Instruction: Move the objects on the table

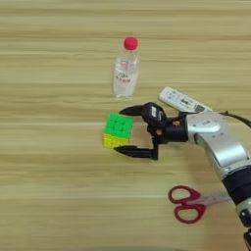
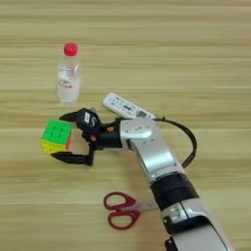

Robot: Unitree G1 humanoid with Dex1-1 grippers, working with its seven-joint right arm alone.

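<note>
A: Cube (image 1: 117, 131) first, then. The green, yellow and orange puzzle cube sits about mid-table, and the gripper (image 1: 126, 131) has its two black fingers spread wide, one on the far side of the cube and one on the near side. I can't tell if either finger touches it. It rests flat on the wood, not lifted.

B: So nothing is pinched?

A: Not that I can see. The jaws stand apart around the cube's right side, with the silver forearm (image 2: 149, 149) coming in from the near right corner of the table (image 1: 49, 196).

B: And the other things?

A: The clear bottle (image 1: 126, 68) with the red cap stands upright beyond the cube, toward the far edge, well clear of the fingers. The white remote (image 1: 182, 101) lies flat just behind the wrist, angled toward the right edge. The red-handled scissors (image 1: 192, 202) lie closed toward the near edge, just beside the forearm. I don't see any small black-faced cube in either view.

B: How far along would you call it?

A: Early, by my reading. The task names no goal spot, so I can't say anything has reached its place. The cube looks like the item in hand; closing on it and carrying it off are not yet done, and bottle, remote and scissors appear untouched.
</note>
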